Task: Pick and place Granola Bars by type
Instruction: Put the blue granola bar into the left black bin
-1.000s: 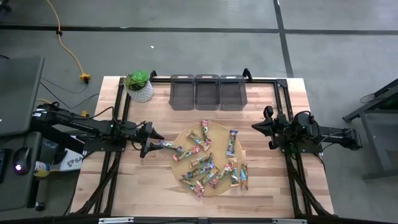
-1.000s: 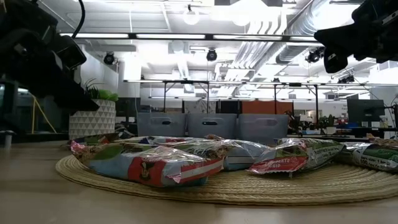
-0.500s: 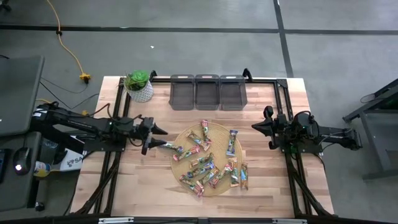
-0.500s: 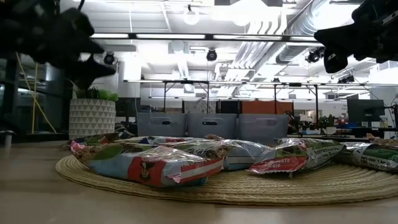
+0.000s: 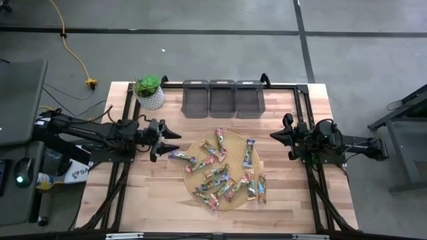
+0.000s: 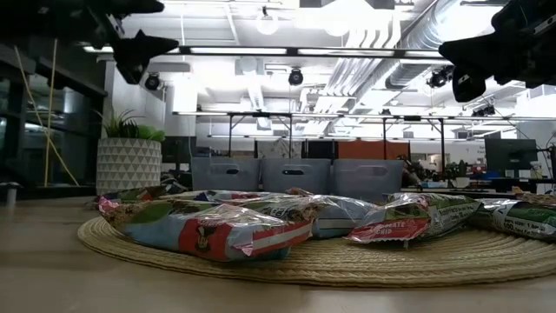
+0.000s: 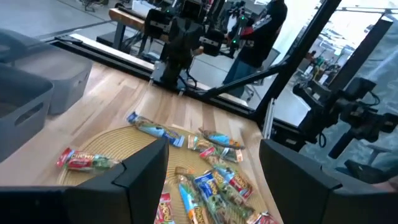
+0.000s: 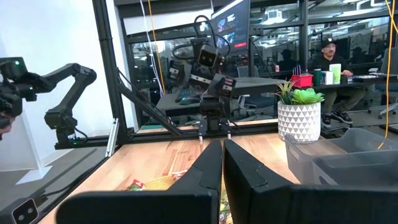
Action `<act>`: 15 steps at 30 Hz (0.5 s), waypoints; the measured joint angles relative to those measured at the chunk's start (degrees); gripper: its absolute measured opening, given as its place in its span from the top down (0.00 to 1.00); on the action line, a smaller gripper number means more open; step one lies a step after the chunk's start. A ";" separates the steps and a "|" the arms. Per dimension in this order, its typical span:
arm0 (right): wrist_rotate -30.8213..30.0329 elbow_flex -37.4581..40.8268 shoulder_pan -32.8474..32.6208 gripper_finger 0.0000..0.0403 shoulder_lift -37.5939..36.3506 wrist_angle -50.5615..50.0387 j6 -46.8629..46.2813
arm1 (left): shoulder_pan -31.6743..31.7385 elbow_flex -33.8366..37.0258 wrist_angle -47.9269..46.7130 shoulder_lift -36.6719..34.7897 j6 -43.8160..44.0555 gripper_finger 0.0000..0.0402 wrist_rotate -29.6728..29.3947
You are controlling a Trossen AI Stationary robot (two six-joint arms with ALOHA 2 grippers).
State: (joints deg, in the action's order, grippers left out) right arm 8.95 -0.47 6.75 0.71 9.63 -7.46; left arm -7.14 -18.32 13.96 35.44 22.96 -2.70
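Observation:
Several granola bars (image 5: pixel 223 170) in shiny blue, pink and green wrappers lie flat on a round woven straw mat (image 5: pixel 232 152). One bar (image 5: pixel 180 157) lies across the mat's left edge. The low view shows the bars (image 6: pixel 217 230) close up. My left gripper (image 5: pixel 175 141) hovers open above the table, just left of the mat and raised (image 6: pixel 161 24). Nothing sits between its wide-spread fingers (image 7: pixel 214 149), which point toward the bars. My right gripper (image 5: pixel 272 137) waits shut (image 8: pixel 222 146), raised off the table right of the mat.
Three grey bins (image 5: pixel 223 99) stand side by side at the table's far edge. A potted plant (image 5: pixel 149 91) in a white pot sits at the far left corner. Bare wood lies left, right and near of the mat. People are in the room beyond.
My left gripper has risen from low beside the bar at the mat's left edge and shifted slightly toward the table's far edge. It now points more level across the mat. The bar has stayed where it lay.

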 joint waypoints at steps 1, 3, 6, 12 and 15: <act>0.01 0.00 0.02 1.00 0.00 0.00 0.00 | 0.00 -0.21 0.02 0.00 0.00 0.38 0.00; 0.01 0.00 0.02 1.00 0.00 0.01 0.00 | 0.00 -0.68 0.03 0.00 0.67 0.38 0.04; 0.01 0.00 0.02 1.00 0.00 0.00 0.00 | 0.00 -1.62 0.02 0.00 2.81 0.38 2.12; 0.02 0.00 0.00 1.00 0.00 0.02 0.00 | -0.02 -4.87 0.11 0.00 -0.01 0.38 8.26; 0.02 0.00 0.01 1.00 0.00 0.02 0.00 | -0.02 -6.54 0.09 0.00 -2.45 0.38 7.69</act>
State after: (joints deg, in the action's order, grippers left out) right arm 8.97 -0.47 6.76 0.71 9.65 -7.46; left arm -7.16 -24.86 14.05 35.44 20.51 4.99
